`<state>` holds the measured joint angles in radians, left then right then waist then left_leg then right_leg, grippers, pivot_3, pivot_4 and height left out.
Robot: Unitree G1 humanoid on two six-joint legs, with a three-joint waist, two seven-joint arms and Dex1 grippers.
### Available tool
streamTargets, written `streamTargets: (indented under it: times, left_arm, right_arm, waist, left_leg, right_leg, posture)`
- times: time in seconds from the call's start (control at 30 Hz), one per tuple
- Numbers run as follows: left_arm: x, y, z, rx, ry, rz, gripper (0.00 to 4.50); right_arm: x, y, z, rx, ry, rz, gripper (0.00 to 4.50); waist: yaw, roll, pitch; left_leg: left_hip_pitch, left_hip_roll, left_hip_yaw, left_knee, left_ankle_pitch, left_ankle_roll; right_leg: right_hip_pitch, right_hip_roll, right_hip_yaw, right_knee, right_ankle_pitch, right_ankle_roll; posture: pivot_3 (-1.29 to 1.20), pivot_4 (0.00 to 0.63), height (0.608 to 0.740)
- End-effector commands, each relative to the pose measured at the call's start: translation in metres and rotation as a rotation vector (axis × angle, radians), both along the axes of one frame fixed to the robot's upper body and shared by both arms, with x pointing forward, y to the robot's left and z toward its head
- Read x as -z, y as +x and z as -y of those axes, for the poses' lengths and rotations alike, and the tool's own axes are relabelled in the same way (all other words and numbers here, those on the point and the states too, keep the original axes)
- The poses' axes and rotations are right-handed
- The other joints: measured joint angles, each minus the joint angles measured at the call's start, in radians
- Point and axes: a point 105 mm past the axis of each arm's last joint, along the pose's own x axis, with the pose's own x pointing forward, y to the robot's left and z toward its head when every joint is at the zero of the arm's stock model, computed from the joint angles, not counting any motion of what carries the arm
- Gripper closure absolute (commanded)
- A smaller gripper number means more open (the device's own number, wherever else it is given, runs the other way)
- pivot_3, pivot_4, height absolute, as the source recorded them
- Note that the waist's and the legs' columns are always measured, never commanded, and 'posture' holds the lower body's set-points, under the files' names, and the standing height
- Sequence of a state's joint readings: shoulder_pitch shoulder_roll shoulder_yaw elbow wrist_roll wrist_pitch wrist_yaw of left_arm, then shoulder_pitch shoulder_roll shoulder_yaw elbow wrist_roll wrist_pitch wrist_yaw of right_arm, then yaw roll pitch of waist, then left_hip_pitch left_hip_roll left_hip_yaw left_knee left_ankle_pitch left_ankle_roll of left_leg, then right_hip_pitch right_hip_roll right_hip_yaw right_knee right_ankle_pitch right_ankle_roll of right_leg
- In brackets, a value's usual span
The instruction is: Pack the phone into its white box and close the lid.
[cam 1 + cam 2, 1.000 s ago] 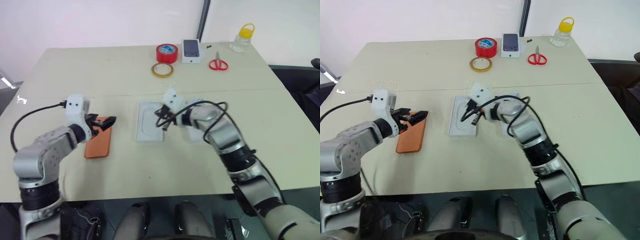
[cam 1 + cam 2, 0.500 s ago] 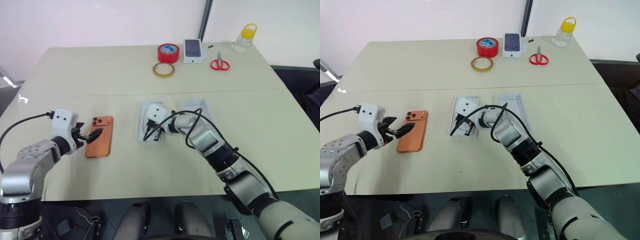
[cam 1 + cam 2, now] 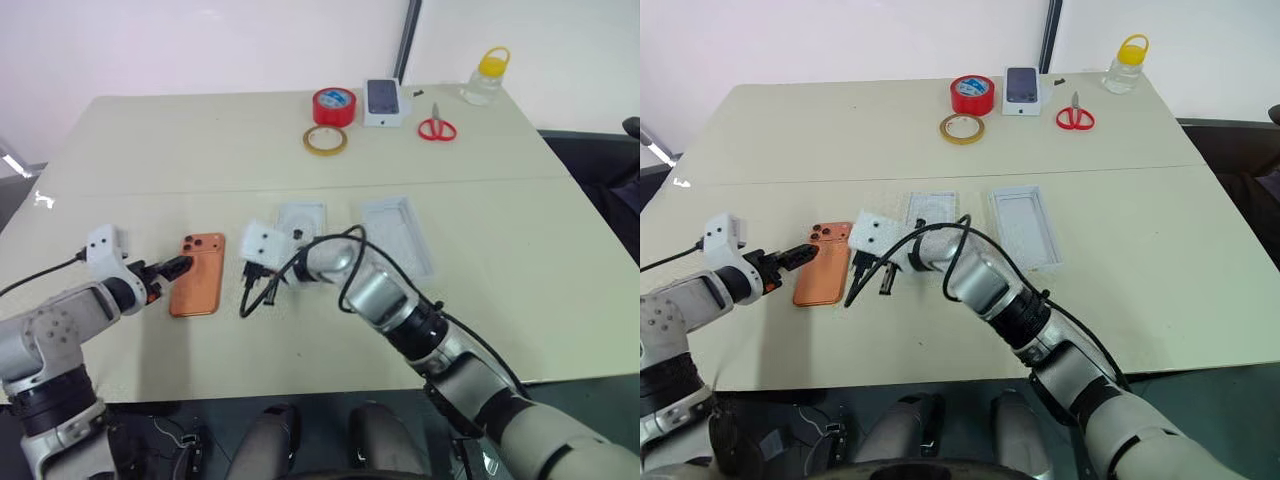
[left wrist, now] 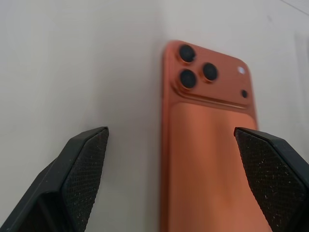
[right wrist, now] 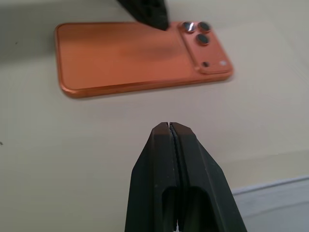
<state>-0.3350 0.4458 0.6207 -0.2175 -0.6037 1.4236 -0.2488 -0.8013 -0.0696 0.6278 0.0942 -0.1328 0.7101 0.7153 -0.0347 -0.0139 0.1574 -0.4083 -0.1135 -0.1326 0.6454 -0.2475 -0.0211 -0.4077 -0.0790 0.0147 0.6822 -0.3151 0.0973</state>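
Note:
The orange phone (image 3: 198, 273) lies back up on the table, camera block at its far end. My left gripper (image 3: 180, 267) is open at the phone's left edge; in its wrist view one finger (image 4: 77, 174) is off the phone and the other overlaps its far side. My right gripper (image 5: 168, 126) is shut with nothing in it, just right of the phone and pointing at its long side. Two shallow white cardboard pieces lie to the right, one (image 3: 303, 214) partly behind my right wrist, one (image 3: 397, 234) open side up. Which is the white box and which the lid I cannot tell.
Along the table's far edge stand a red tape roll (image 3: 333, 106), a tan tape ring (image 3: 325, 140), a small white box picturing a dark phone (image 3: 385, 102), red scissors (image 3: 436, 128) and a yellow-capped bottle (image 3: 482, 78). A seam crosses the table (image 3: 120, 190).
My right gripper swung left, off the left white piece, to beside the phone. My left gripper drew back left off the phone and rolled. The phone kept its place.

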Motion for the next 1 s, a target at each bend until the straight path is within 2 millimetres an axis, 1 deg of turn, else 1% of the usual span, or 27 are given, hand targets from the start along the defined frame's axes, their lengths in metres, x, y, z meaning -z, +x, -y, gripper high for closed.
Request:
streamTargets:
  times: [0.03, 0.17, 0.3, 0.43, 0.6, 0.83, 1.0]
  left_arm:
    - [0.015, -0.008, 0.033, 0.126, -0.065, -0.087, 0.14]
    - [0.021, -0.014, 0.051, 0.165, -0.094, -0.11, 0.14]
    - [0.023, -0.017, 0.059, 0.17, -0.14, -0.112, 0.14]
    - [0.024, -0.019, 0.072, 0.206, -0.163, -0.108, 0.14]
    - [0.023, -0.019, 0.085, 0.231, -0.193, -0.094, 0.14]
    - [0.025, -0.022, 0.096, 0.251, -0.248, -0.087, 0.14]
    - [0.02, -0.021, 0.101, 0.259, -0.313, -0.058, 0.14]
  right_arm:
    - [-0.01, 0.0, -0.008, -0.013, -0.009, 0.035, 4.5]
    - [-0.004, 0.001, -0.008, -0.017, -0.063, 0.04, 4.5]
    - [0.002, 0.001, -0.01, -0.028, -0.11, 0.037, 4.5]
    - [0.01, 0.004, -0.011, -0.042, -0.179, 0.061, 4.5]
    - [0.014, 0.007, -0.012, -0.05, -0.212, 0.077, 4.5]
    - [0.016, 0.007, -0.015, -0.055, -0.216, 0.087, 4.5]
    - [0.016, 0.008, -0.015, -0.051, -0.208, 0.087, 4.5]
  waist:
    - [0.001, 0.0, 0.0]
    - [0.0, 0.001, -0.001]
    - [0.006, 0.001, -0.002]
    - [0.016, 0.002, -0.002]
    - [0.02, 0.002, -0.004]
    - [0.019, 0.003, -0.007]
    - [0.021, 0.005, -0.01]
  left_leg:
    - [0.0, 0.0, 0.0, 0.0, 0.0, 0.0]
    - [0.0, 0.0, 0.0, 0.0, 0.0, 0.0]
    - [0.001, 0.0, 0.0, 0.0, 0.0, 0.0]
    - [0.001, 0.0, 0.0, 0.0, 0.0, 0.0]
    - [0.001, -0.001, 0.0, 0.0, 0.0, 0.0]
    - [0.002, -0.001, 0.0, 0.0, 0.0, 0.0]
    - [0.002, -0.001, 0.0, 0.0, 0.0, 0.0]
  right_leg:
    - [0.0, 0.0, 0.0, 0.0, 0.0, 0.0]
    - [0.0, 0.0, 0.0, 0.0, 0.0, 0.0]
    - [0.001, 0.0, 0.0, 0.0, 0.0, 0.0]
    - [0.001, 0.0, 0.0, -0.001, 0.0, 0.0]
    - [0.001, -0.001, 0.0, -0.001, 0.0, 0.0]
    - [0.002, -0.001, 0.0, -0.001, 0.0, 0.0]
    - [0.002, -0.001, 0.0, -0.001, 0.0, 0.0]
  posture:
    - [0.0, 0.15, 0.74]
    - [0.0, 0.15, 0.74]
    - [0.0, 0.15, 0.74]
    - [0.0, 0.15, 0.74]
    - [0.0, 0.15, 0.74]
    - [0.0, 0.15, 0.74]
    - [0.0, 0.15, 0.74]
